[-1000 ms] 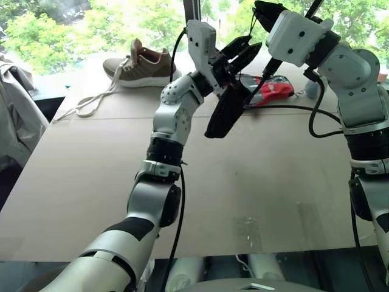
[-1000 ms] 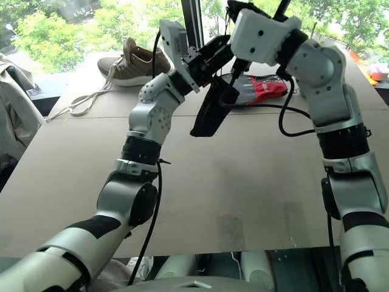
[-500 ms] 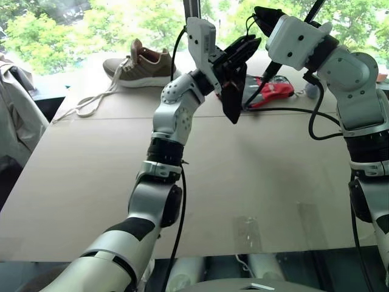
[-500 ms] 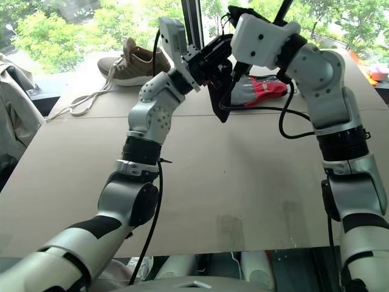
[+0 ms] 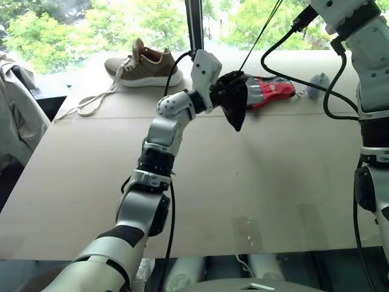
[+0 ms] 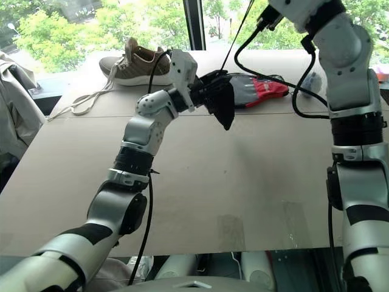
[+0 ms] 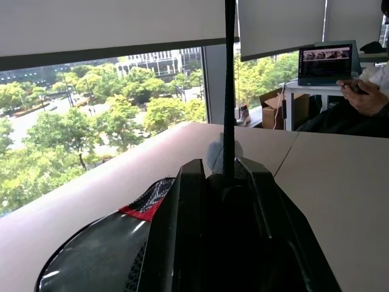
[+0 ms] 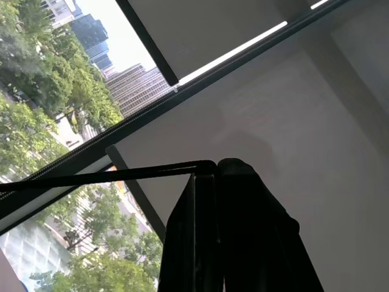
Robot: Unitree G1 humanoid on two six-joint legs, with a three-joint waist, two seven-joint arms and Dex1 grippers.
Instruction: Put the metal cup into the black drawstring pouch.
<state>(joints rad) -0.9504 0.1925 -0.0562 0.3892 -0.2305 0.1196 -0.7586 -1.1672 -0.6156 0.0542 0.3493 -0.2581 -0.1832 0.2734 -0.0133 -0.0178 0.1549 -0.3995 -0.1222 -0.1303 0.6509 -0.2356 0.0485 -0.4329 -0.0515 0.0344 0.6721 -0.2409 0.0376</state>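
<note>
Both fingers [image 8: 216, 176] pinch a cord — black drawstring pouch [image 5: 234, 100] hides cup.

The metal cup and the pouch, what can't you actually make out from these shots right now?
- Metal cup: whether it sits inside the black drawstring pouch cannot be told; the bunched fabric hides any contents in both eye views.
- Left gripper: its fingertips pinch the cord of the pouch, which hangs above the table.
- Right gripper: cut off by the top edge of the eye views; the right wrist view shows it pinching a thin black cord.
</note>
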